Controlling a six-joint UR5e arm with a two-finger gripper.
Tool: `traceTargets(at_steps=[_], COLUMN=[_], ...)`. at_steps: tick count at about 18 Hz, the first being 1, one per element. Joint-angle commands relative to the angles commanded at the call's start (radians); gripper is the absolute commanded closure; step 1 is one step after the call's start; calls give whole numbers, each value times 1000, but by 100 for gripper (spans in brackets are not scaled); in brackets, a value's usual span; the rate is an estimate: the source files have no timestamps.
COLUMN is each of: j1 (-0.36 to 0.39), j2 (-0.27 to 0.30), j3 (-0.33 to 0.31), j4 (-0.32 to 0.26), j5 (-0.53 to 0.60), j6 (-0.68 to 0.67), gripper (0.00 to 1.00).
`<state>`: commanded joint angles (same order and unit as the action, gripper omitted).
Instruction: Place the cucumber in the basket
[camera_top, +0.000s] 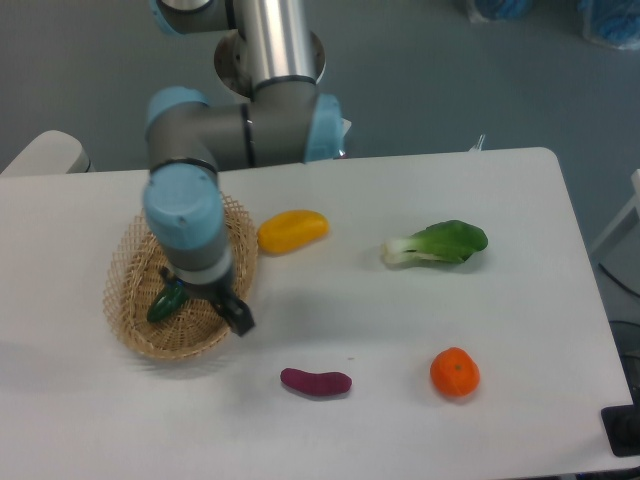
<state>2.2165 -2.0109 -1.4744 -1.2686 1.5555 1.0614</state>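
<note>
The cucumber (165, 303) is lying inside the basket (135, 335). The gripper (238, 318) is hanging over the basket's right rim, holding nothing; how open, I cannot tell.

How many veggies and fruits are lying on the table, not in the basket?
4: a yellow one beside the basket, bok choy at right, purple sweet potato in front, an orange front right.
</note>
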Motion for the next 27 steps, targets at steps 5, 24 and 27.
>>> traceTargets(at_steps=[5, 24, 27], j1=[54, 149, 149], j2=[-103, -244, -244], j3=[136, 275, 272], j4=[2, 14, 21], j5=[-9, 3, 3], j6=[19, 172, 172], gripper=[0, 0, 0])
